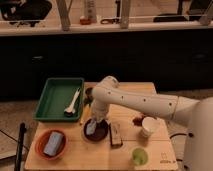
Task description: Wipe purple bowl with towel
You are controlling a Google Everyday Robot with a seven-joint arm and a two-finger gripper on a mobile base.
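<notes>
With the pincer (95, 121) low over the purple bowl (103, 136) on the desk (125, 156), its grip impossible to tell, and the towel (91, 128) inside the bowl, press lightly and sweep around its wall without dragging it.
</notes>
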